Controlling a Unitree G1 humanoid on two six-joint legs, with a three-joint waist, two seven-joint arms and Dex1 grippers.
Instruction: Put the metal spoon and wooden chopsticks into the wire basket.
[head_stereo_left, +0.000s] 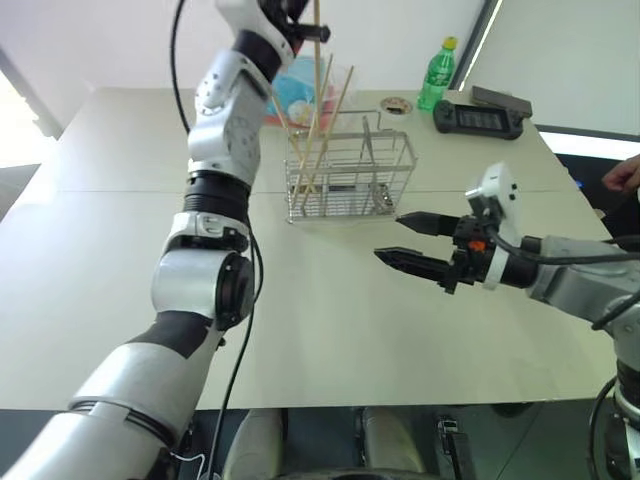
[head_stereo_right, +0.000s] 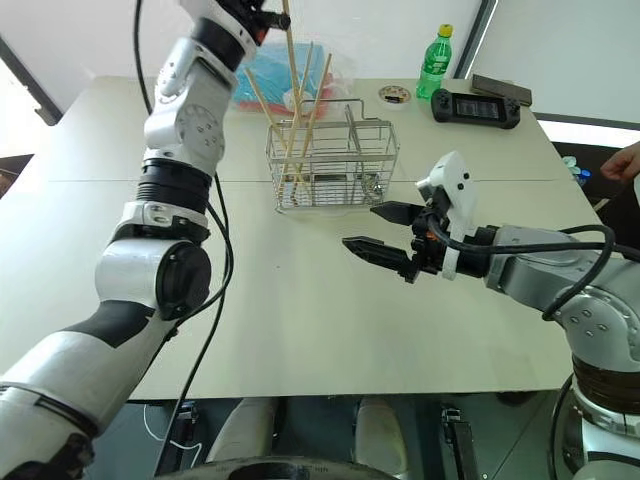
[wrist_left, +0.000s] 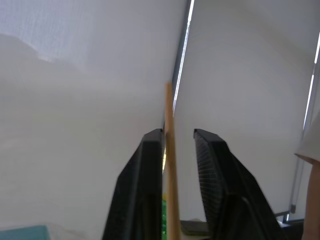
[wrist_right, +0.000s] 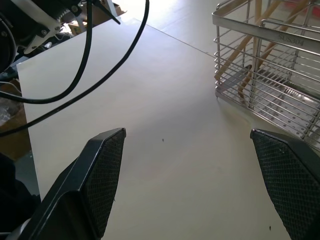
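Okay: basket (head_stereo_right: 333, 165) stands mid-counter (head_stereo_right: 300, 300). Chopsticks (head_stereo_right: 300, 110) stand leaning in its left compartment, tops fanned above the rim. Spoon (head_stereo_right: 372, 185) looks to be in the right end, low, hard to make out through the wire. Left hand (head_stereo_left: 300, 25) is high above the basket, partly cut off by the frame top; its fingers (wrist_left: 145, 190) are slightly apart with one chopstick (wrist_left: 171, 170) between them, against one finger. Right hand (head_stereo_right: 375, 230) hovers right of the basket, spread wide, empty.
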